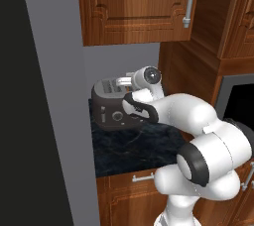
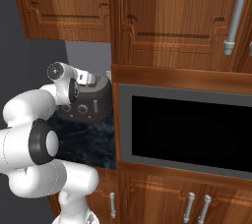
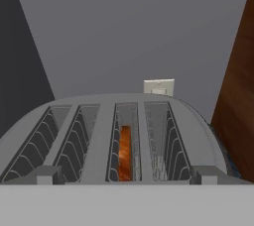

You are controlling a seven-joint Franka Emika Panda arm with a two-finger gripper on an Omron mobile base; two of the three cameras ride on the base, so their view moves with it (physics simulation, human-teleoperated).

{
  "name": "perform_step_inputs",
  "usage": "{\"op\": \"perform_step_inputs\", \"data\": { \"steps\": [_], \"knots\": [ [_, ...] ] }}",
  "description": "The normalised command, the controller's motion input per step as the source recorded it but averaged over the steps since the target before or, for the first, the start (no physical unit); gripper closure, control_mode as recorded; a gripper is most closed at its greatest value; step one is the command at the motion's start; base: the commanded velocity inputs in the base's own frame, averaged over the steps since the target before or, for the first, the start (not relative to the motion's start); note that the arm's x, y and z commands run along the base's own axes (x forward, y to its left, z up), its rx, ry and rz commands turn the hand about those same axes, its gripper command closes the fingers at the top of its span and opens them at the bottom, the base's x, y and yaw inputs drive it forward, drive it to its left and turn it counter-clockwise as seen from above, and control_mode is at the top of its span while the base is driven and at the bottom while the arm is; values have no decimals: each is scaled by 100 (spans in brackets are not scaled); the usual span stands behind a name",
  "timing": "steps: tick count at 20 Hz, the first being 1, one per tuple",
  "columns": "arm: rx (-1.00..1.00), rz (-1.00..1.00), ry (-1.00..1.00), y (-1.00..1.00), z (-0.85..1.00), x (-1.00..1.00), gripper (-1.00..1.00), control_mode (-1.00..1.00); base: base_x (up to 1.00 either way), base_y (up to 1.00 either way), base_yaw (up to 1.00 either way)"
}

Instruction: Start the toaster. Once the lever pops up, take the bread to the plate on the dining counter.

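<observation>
**Claw over the toaster, bread down in its slot**

While our arm reaches in from the lower right of the left base view, the claw [image 1: 124, 82] hangs just above the silver top of the toaster [image 1: 111, 107], left of the frame's centre. The toaster sits on a dark marbled counter [image 1: 134, 148] under the wooden wall cabinet [image 1: 136, 7]. From the right base view we see the same toaster [image 2: 91, 102] at the left of the frame, half covered by our wrist, beside the built-in oven [image 2: 184, 132].

Looking along the hand, we see four slots spread across the lower half of the picture. The bread [image 3: 125, 151] stands sunk in the third slot from the left, just left of centre, directly below the claw. A white wall outlet [image 3: 158, 86] shows above the toaster's far edge.

Our claw is spread wide and grips nothing.
</observation>
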Motion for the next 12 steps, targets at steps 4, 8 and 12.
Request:
{"op": "perform_step_inputs", "data": {
  "steps": [4,8,12],
  "knots": [
    [0,0,0,0,0,0,-100,-100,0,0,0],
    [0,0,0,0,0,0,-100,-100,0,0,0],
    [0,0,0,0,0,0,-100,-100,0,0,0]
  ]
}}
